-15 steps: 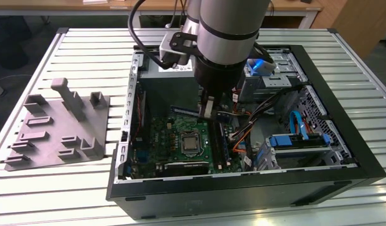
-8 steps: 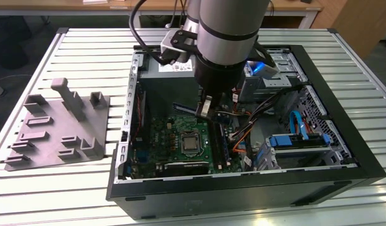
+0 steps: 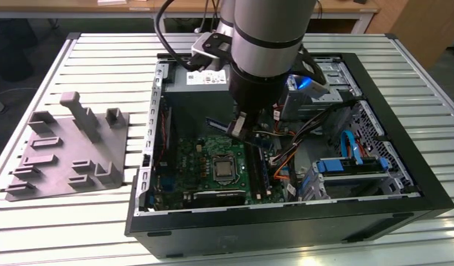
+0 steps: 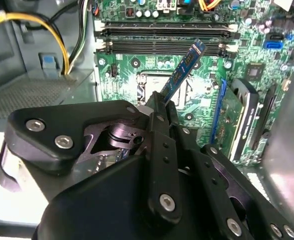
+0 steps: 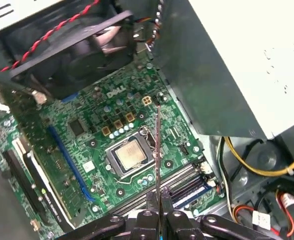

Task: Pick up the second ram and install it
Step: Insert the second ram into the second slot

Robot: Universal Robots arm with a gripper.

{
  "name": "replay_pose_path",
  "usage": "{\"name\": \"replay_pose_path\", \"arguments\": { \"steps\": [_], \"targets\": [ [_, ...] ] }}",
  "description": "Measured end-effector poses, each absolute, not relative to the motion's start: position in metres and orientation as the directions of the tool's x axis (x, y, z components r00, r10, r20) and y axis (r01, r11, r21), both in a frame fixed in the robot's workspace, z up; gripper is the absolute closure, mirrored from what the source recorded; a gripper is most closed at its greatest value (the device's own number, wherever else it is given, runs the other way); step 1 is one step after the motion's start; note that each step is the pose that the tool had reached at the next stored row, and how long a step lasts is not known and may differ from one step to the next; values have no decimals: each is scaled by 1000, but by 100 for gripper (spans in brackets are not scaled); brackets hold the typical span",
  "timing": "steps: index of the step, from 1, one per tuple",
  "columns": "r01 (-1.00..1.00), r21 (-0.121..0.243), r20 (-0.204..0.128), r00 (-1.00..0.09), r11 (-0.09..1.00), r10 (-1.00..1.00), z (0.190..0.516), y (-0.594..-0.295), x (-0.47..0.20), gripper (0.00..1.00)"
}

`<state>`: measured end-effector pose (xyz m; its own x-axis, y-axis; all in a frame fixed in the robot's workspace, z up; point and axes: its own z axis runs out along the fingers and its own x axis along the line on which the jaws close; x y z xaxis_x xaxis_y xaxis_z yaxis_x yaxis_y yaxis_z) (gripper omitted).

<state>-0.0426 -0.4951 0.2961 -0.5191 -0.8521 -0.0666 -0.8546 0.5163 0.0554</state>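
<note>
In open PC case [image 3: 271, 227], gripper [image 4: 160, 102]: narrow, clamped on second ram [image 4: 186, 67] near its middle.
Second ram posn: held aloft, tilted, over motherboard [image 3: 205, 160] by CPU socket [image 5: 129, 156].
Memory slots [image 4: 161, 37]: near ram's upper end in second wrist view.
Tray [image 3: 65, 149]: grey, on table [image 3: 101, 61], exterior view's left of case.

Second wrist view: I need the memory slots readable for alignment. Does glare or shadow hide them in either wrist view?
Second wrist view: memory slots evenly lit, no glare; the second ram overlaps them. First wrist view: slots lit too, partly behind the tool.
</note>
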Motion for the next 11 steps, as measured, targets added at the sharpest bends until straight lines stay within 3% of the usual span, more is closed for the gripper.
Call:
{"name": "replay_pose_path", "arguments": {
  "steps": [11],
  "targets": [
    [-763,55,-66,-646,644,-760,296,-495,-43,86]
  ]
}}
